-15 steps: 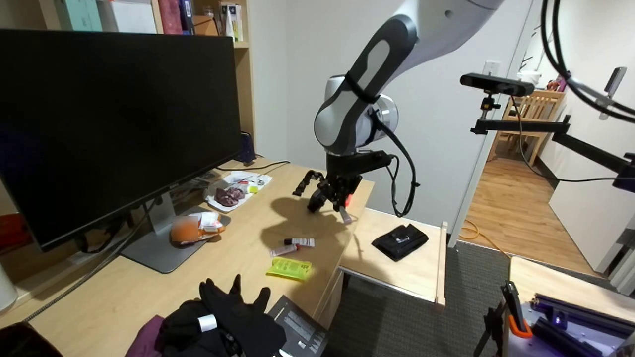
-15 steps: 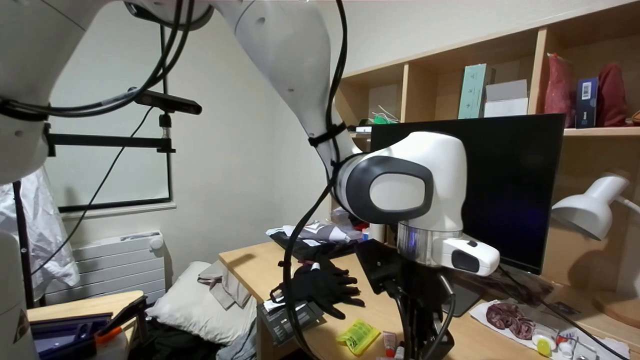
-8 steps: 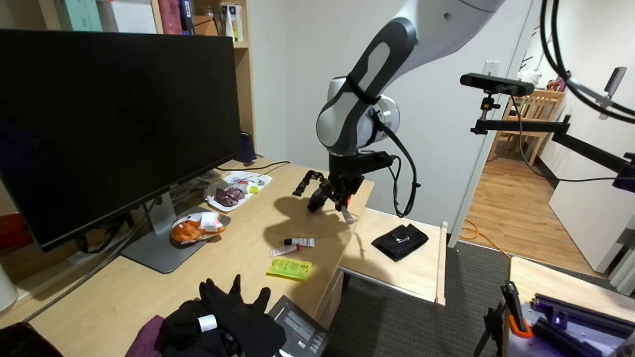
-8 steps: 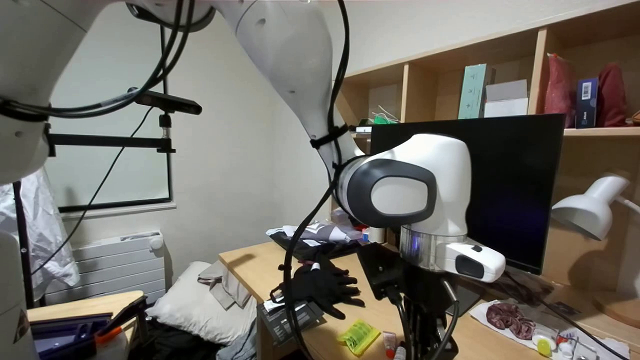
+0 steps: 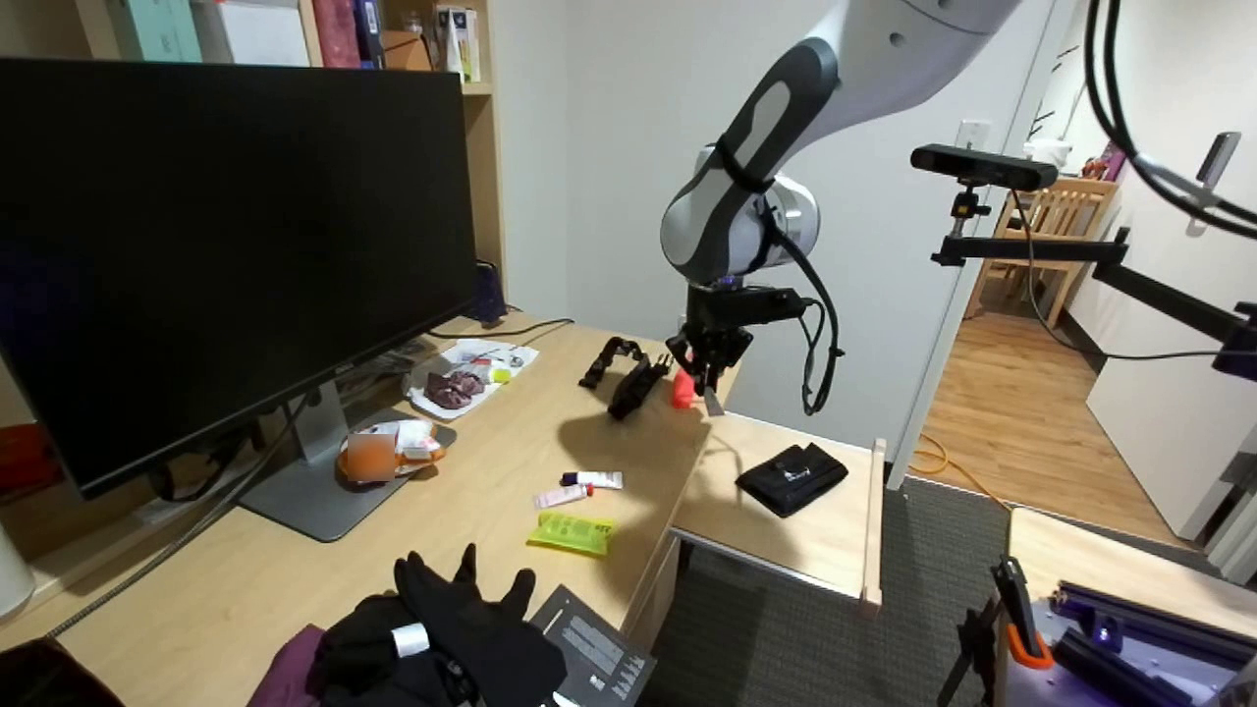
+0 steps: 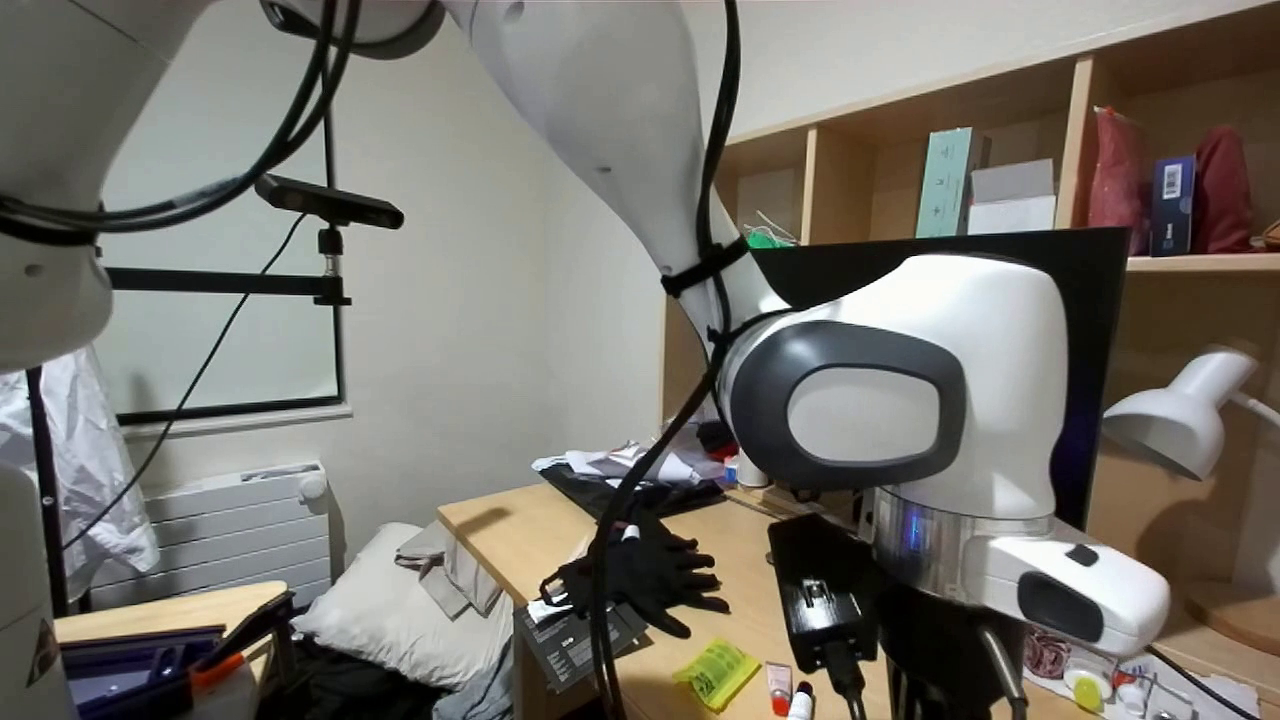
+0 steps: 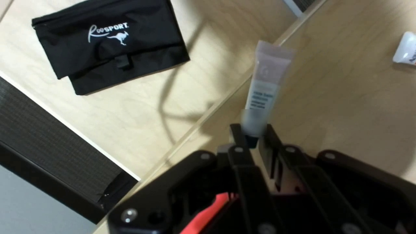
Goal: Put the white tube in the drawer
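Observation:
My gripper (image 7: 253,133) is shut on the white tube (image 7: 265,81), a slender pale tube with a dark green cap. The cap end sits between the fingertips and the flat end points away from them. In an exterior view the gripper (image 5: 704,386) holds the tube (image 5: 714,404) tilted, above the desk's edge beside the open drawer. The drawer (image 5: 872,530) is pulled out and has a black pouch in it; its floor shows in the wrist view (image 7: 217,71). In an exterior view (image 6: 950,650) the fingertips are out of frame.
A red object (image 5: 683,390) and black strap (image 5: 636,388) lie near the gripper. The black pouch (image 5: 792,479) is inside the drawer. Two other small tubes (image 5: 594,479) and a yellow-green packet (image 5: 573,532) lie on the desk. Black gloves (image 5: 462,628) and a monitor (image 5: 236,255) stand farther off.
The arm has moved toward the drawer side, carrying the tube. The red object and black strap are now less covered. The tube stays held.

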